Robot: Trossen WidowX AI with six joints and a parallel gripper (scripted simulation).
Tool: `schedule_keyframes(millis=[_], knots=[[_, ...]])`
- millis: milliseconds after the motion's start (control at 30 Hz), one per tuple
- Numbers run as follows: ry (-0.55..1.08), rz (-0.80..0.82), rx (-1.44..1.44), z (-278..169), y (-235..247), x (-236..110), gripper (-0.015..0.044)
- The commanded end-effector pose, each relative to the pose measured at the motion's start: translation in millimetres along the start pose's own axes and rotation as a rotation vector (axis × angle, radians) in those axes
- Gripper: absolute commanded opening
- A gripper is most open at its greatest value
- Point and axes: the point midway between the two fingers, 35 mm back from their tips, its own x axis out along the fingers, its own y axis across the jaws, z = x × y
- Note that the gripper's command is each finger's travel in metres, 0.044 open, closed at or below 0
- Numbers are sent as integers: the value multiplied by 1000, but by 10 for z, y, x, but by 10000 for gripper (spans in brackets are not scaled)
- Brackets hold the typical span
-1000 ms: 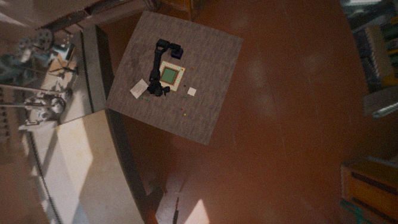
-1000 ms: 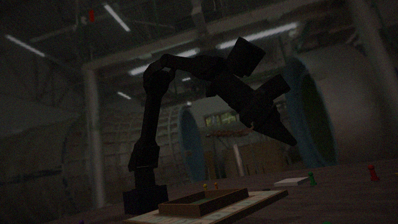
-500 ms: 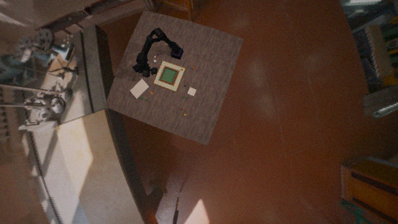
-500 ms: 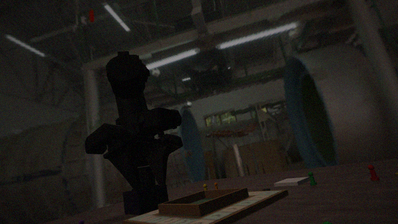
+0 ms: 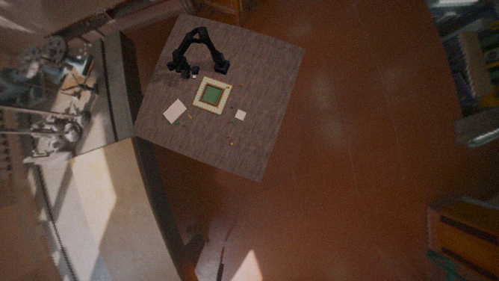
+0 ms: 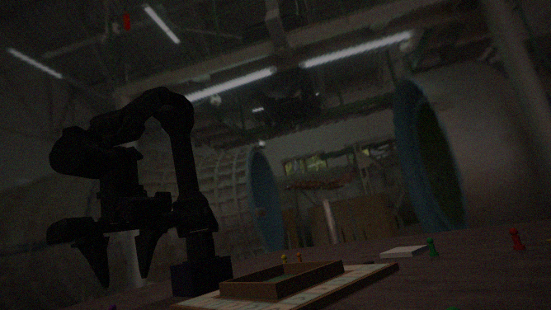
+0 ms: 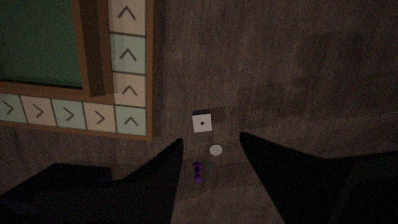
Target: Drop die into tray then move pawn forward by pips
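The white die (image 5: 194,76) (image 7: 202,123) lies on the table beside the board's corner, with one pip on top. The board (image 5: 199,94) (image 7: 129,90) (image 6: 355,272) is a ring of arrow squares around the green-floored tray (image 5: 211,95) (image 7: 40,45) (image 6: 280,286). My gripper (image 5: 189,72) (image 6: 123,277) (image 7: 211,139) is open and empty. It hangs a little above the table, with the die just ahead of its fingertips. A yellow pawn (image 6: 284,258) and an orange pawn (image 6: 299,257) show behind the tray; I cannot tell which squares they stand on.
A purple pawn (image 7: 198,171) and a white disc (image 7: 215,150) lie between my fingers on the table. A white sheet (image 5: 175,110), a white block (image 5: 240,114) (image 6: 402,251), a green pawn (image 6: 430,247) and a red pawn (image 6: 515,239) lie about. The arm's base (image 5: 221,67) (image 6: 201,274) stands behind the board.
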Motion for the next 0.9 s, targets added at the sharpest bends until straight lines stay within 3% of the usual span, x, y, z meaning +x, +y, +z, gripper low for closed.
schedule_keyframes(millis=[0, 867], knots=[[12, 10, -9, -18, 47, 142, 275], [12, 10, -9, -13, 58, 560, 275]])
